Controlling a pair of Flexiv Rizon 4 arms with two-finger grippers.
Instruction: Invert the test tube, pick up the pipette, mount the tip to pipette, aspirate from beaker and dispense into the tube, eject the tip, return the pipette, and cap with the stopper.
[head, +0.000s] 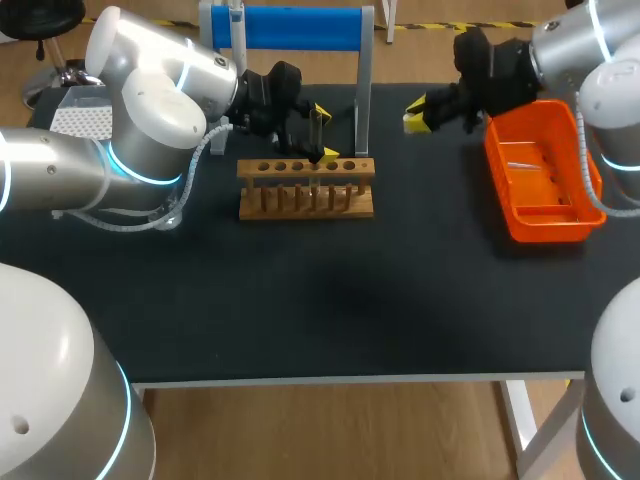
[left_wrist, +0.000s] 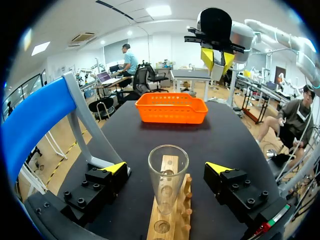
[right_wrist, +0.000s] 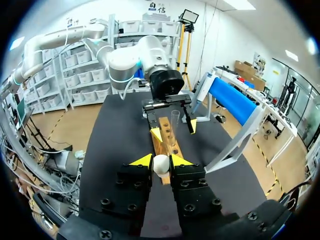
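Two arms over the dark bench (head: 320, 300), one from each side.

Left claw (left_wrist: 166, 169): released, fingers spread wide. It sits low at the wooden rack (head: 306, 205), which stands toward the back of the bench, left of middle. The yellow tips flank the test tube (left_wrist: 168, 175), one on either side, with clear gaps on both. No contact.

Test tube: clear glass, upright in a rack hole, open mouth up. It looks empty. It is the only tube seen in the rack; the other holes visible are bare.

Right claw (right_wrist: 161, 161): clenched on the stopper (right_wrist: 161, 166), a small whitish plug pinched between the two yellow tips. The claw is held off the bench surface at the back right, well apart from the rack, with its fingers pointing toward the rack and the left claw.

Orange basket (head: 540, 232): at the right side of the bench, just beside the right claw. Something thin and pale lies inside, too small to make out.

Stand with a blue crossbar (head: 300, 28): at the back edge, behind the rack. The pipette (right_wrist: 201, 92) hangs at one end of it, untouched by either claw.
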